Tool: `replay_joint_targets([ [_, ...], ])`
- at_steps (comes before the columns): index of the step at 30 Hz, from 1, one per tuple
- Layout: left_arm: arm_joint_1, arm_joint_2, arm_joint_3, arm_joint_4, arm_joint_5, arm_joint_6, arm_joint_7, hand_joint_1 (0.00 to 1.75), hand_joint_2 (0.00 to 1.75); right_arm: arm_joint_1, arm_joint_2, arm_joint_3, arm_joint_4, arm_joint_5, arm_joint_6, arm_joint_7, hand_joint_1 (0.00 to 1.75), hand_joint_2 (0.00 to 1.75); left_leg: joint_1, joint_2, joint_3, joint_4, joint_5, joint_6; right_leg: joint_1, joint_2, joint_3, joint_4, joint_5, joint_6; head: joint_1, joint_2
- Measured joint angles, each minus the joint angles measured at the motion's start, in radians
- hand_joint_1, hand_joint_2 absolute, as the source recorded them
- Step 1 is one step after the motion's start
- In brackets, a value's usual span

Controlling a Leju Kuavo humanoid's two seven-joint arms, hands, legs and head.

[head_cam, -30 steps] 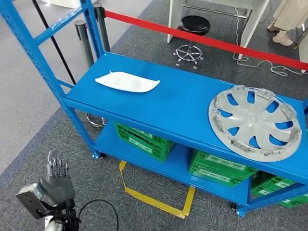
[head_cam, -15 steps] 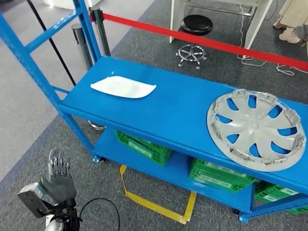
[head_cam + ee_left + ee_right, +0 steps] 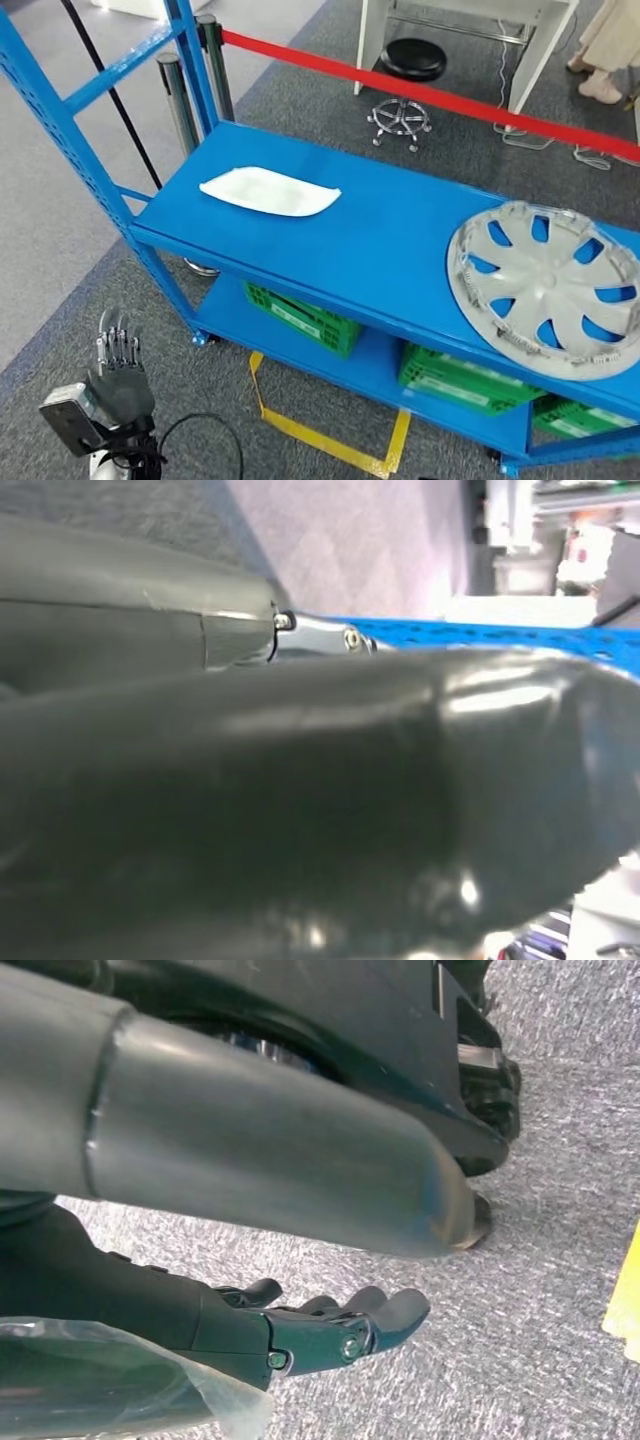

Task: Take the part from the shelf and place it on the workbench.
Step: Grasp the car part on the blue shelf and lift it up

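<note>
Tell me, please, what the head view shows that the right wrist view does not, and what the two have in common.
Head view alone: the blue shelf bearing a white part and a silver wheel cover, green crates underneath, and the left hand raised, fingers apart, holding nothing. Right wrist view alone: the right hand, fingers extended over the floor, empty. Both share the grey carpet and yellow floor tape.

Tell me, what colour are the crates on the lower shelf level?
The crates are green, with white labels on their sides. The head view shows this best.
</note>
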Motion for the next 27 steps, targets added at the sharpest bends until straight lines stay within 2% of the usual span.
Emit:
replay_joint_targets([
  [2, 0.0, 0.0, -0.01, -0.011, -0.016, 0.008, -0.002, 0.0, 0.0, -0.001, 0.0, -0.002, 0.0, -0.004, 0.001, 0.002, 0.0, 0.0, -0.001, 0.001, 0.002, -0.001, -0.004, 0.009, 0.0, 0.001, -0.07, 0.127, -0.059, 0.003, 0.004, 0.0],
  [3, 0.0, -0.001, -0.013, -0.013, -0.019, 0.01, -0.002, 0.0, 0.0, 0.0, 0.0, -0.004, 0.0, -0.005, 0.002, 0.002, 0.0, 0.0, -0.002, 0.001, 0.003, 0.0, -0.006, 0.012, 0.0, 0.001, -0.108, 0.191, -0.079, 0.004, 0.005, 0.0],
  [4, 0.001, -0.001, -0.016, -0.014, -0.023, 0.013, -0.002, 0.0, 0.0, 0.0, 0.0, -0.006, 0.0, -0.005, 0.002, 0.004, 0.0, 0.0, -0.003, 0.001, 0.005, 0.0, -0.009, 0.014, 0.0, 0.001, -0.136, 0.231, -0.082, 0.004, 0.005, 0.0],
  [5, 0.001, -0.001, -0.019, -0.017, -0.03, 0.018, -0.002, 0.0, 0.0, 0.001, 0.0, -0.007, 0.0, -0.004, 0.003, 0.006, 0.0, 0.0, -0.003, 0.001, 0.009, 0.0, -0.012, 0.014, 0.0, 0.001, -0.146, 0.232, -0.063, 0.004, 0.005, 0.0],
  [6, 0.001, 0.0, -0.023, -0.02, -0.039, 0.024, -0.002, 0.0, 0.0, 0.001, 0.0, -0.008, 0.0, -0.002, 0.003, 0.008, 0.0, 0.0, -0.004, 0.002, 0.015, 0.0, -0.016, 0.014, 0.0, -0.001, -0.135, 0.194, -0.025, 0.002, 0.006, 0.0],
  [7, -0.002, 0.001, -0.031, -0.025, -0.049, 0.032, -0.002, 0.0, 0.0, 0.0, -0.001, -0.009, 0.0, 0.002, 0.003, 0.011, 0.0, 0.0, -0.004, 0.003, 0.021, 0.0, -0.021, 0.012, 0.0, -0.01, -0.111, 0.127, 0.021, -0.001, 0.006, 0.0],
  [8, -0.006, 0.003, -0.042, -0.029, -0.059, 0.04, -0.002, 0.0, 0.0, -0.002, -0.001, -0.01, 0.0, 0.008, 0.004, 0.014, 0.0, 0.0, -0.006, 0.005, 0.028, 0.001, -0.026, 0.009, 0.003, -0.026, -0.085, 0.062, 0.056, -0.004, 0.006, 0.0],
  [9, -0.012, 0.005, -0.054, -0.033, -0.066, 0.047, -0.003, 0.0, 0.0, -0.006, -0.001, -0.011, 0.0, 0.012, 0.006, 0.016, 0.0, 0.0, -0.009, 0.007, 0.032, 0.003, -0.031, 0.004, 0.006, -0.038, -0.061, 0.011, 0.078, -0.008, 0.006, 0.0],
  [10, -0.019, 0.008, -0.067, -0.036, -0.072, 0.054, -0.003, 0.0, 0.0, -0.01, -0.001, -0.011, 0.0, 0.017, 0.008, 0.018, 0.0, 0.0, -0.011, 0.011, 0.034, 0.003, -0.034, -0.001, 0.008, -0.046, -0.049, -0.017, 0.086, -0.012, 0.005, 0.0],
  [11, -0.029, 0.011, -0.079, -0.037, -0.075, 0.059, -0.003, 0.0, 0.0, -0.013, -0.002, -0.011, 0.0, 0.021, 0.01, 0.019, 0.0, 0.0, -0.013, 0.017, 0.035, 0.004, -0.035, -0.005, 0.011, -0.045, -0.046, -0.023, 0.083, -0.015, 0.004, 0.0],
  [13, -0.048, 0.017, -0.099, -0.041, -0.079, 0.064, -0.003, 0.0, 0.0, -0.015, -0.003, -0.011, 0.0, 0.027, 0.014, 0.02, 0.0, 0.0, -0.012, 0.029, 0.037, 0.004, -0.04, -0.014, 0.009, -0.028, -0.045, -0.029, 0.088, -0.024, 0.003, 0.0],
  [15, -0.065, 0.024, -0.118, -0.045, -0.085, 0.061, -0.004, 0.0, 0.0, -0.015, -0.004, -0.012, 0.0, 0.035, 0.018, 0.021, 0.0, 0.0, -0.01, 0.028, 0.025, 0.041, -0.067, -0.025, 0.004, -0.014, -0.04, -0.035, 0.091, -0.035, 0.0, 0.0],
  [16, -0.073, 0.03, -0.129, -0.046, -0.09, 0.058, -0.004, 0.0, 0.0, -0.015, -0.004, -0.012, 0.0, 0.039, 0.022, 0.021, 0.0, 0.0, -0.008, 0.025, 0.004, 0.09, -0.094, -0.03, 0.003, -0.007, -0.038, -0.036, 0.091, -0.039, -0.001, 0.0],
  [18, -0.09, 0.041, -0.148, -0.047, -0.097, 0.052, -0.005, 0.0, 0.0, -0.015, -0.006, -0.012, 0.0, 0.046, 0.029, 0.021, 0.0, 0.0, -0.005, 0.022, -0.061, 0.223, -0.149, -0.037, 0.002, 0.009, -0.036, -0.037, 0.09, -0.045, -0.003, 0.0],
  [19, -0.097, 0.046, -0.157, -0.047, -0.099, 0.05, -0.005, 0.0, 0.0, -0.015, -0.007, -0.012, 0.0, 0.047, 0.031, 0.021, 0.0, 0.0, -0.004, 0.022, -0.087, 0.271, -0.16, -0.039, 0.002, 0.019, -0.034, -0.037, 0.089, -0.045, -0.003, 0.0],
  [20, -0.103, 0.05, -0.164, -0.047, -0.099, 0.049, -0.005, 0.0, 0.0, -0.015, -0.008, -0.012, 0.0, 0.048, 0.032, 0.021, 0.0, 0.0, -0.002, 0.022, -0.097, 0.284, -0.15, -0.039, 0.002, 0.03, -0.033, -0.037, 0.089, -0.045, -0.003, 0.0],
  [21, -0.108, 0.052, -0.169, -0.047, -0.099, 0.049, -0.005, 0.0, 0.0, -0.015, -0.008, -0.012, 0.0, 0.048, 0.033, 0.021, 0.0, 0.0, -0.001, 0.021, -0.089, 0.258, -0.12, -0.039, 0.001, 0.042, -0.03, -0.037, 0.089, -0.045, -0.003, 0.0],
  [22, -0.113, 0.055, -0.174, -0.047, -0.103, 0.05, -0.005, 0.0, 0.0, -0.015, -0.008, -0.012, 0.0, 0.05, 0.034, 0.021, 0.0, 0.0, 0.001, 0.013, -0.065, 0.199, -0.077, -0.038, 0.001, 0.054, -0.027, -0.037, 0.088, -0.044, -0.003, 0.0],
  [23, -0.119, 0.059, -0.18, -0.046, -0.111, 0.054, -0.005, 0.0, 0.0, -0.015, -0.008, -0.012, 0.0, 0.052, 0.036, 0.021, 0.0, 0.0, 0.004, -0.008, -0.038, 0.133, -0.041, -0.036, 0.001, 0.066, -0.025, -0.036, 0.087, -0.042, -0.003, 0.0],
  [24, -0.125, 0.063, -0.186, -0.046, -0.127, 0.065, -0.005, 0.0, 0.0, -0.017, -0.009, -0.012, 0.0, 0.057, 0.039, 0.022, 0.0, 0.0, 0.007, -0.03, -0.012, 0.072, -0.017, -0.034, 0.001, 0.078, -0.026, -0.035, 0.086, -0.038, -0.003, 0.0],
  [25, -0.133, 0.068, -0.194, -0.045, -0.151, 0.084, -0.005, 0.0, 0.0, -0.018, -0.009, -0.012, 0.0, 0.063, 0.042, 0.024, 0.0, 0.0, 0.008, -0.049, 0.004, 0.033, -0.007, -0.032, 0.0, 0.087, -0.03, -0.034, 0.087, -0.032, -0.003, 0.0],
  [26, -0.145, 0.073, -0.205, -0.042, -0.178, 0.111, -0.004, 0.0, 0.0, -0.019, -0.01, -0.012, 0.0, 0.069, 0.046, 0.027, 0.0, 0.0, 0.008, -0.06, 0.009, 0.017, -0.01, -0.03, -0.001, 0.096, -0.035, -0.035, 0.089, -0.025, -0.003, 0.0],
  [27, -0.16, 0.077, -0.217, -0.038, -0.206, 0.14, -0.004, 0.0, 0.0, -0.02, -0.011, -0.012, 0.0, 0.075, 0.05, 0.031, 0.0, 0.0, 0.006, -0.057, 0.01, 0.009, -0.011, -0.026, -0.003, 0.103, -0.041, -0.036, 0.092, -0.017, -0.003, 0.0],
])
